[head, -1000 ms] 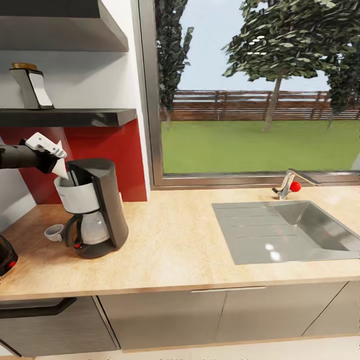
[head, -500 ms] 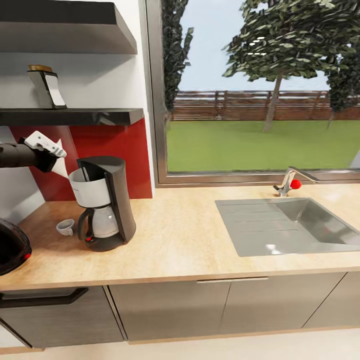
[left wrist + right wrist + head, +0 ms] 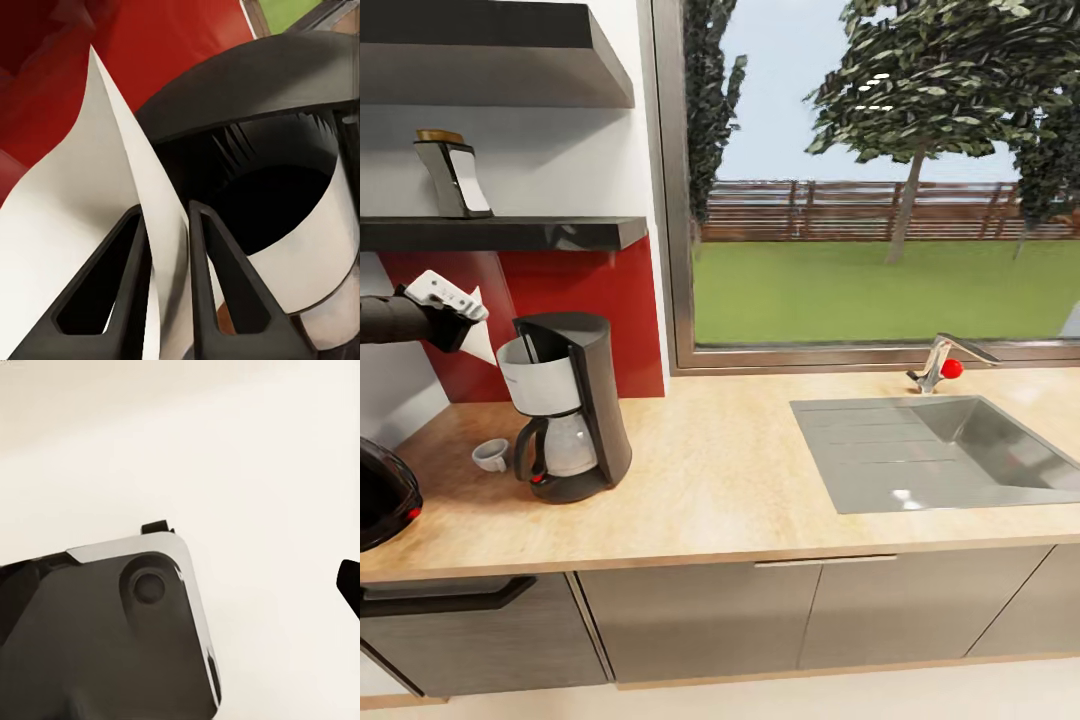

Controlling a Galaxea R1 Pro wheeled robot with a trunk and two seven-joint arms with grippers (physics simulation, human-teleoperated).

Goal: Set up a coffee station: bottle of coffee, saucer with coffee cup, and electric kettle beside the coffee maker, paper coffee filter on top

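The left gripper [image 3: 166, 289] pinches a white paper coffee filter [image 3: 90, 217], its two dark fingers [image 3: 211, 292] pressed onto the sheet from either side. In the head view the filter [image 3: 477, 335] hangs from the left gripper [image 3: 460, 318] above the left end of the countertop [image 3: 740, 480], just beside the open top of the coffee maker [image 3: 565, 405] and slightly higher than it, not over the basket. The left wrist view looks past the filter into the dark filter basket [image 3: 270, 202] of the machine.

The coffee maker stands near the countertop's back left corner, in front of the red backsplash [image 3: 590, 320]. A small white coffee cup [image 3: 490, 454] sits on the countertop just beside it, toward the left edge. A black rounded appliance [image 3: 382, 492], probably the electric kettle, shows at the countertop's left edge. The bottle of coffee [image 3: 452, 175] stands on the lower kitchen shelf [image 3: 500, 234]. The sink [image 3: 940, 460] fills the right part of the countertop.

Compared with half a second ago, the gripper and filter have moved down very slightly; the camera has held its place.

Whether the right gripper is spread or pressed together cannot be told.
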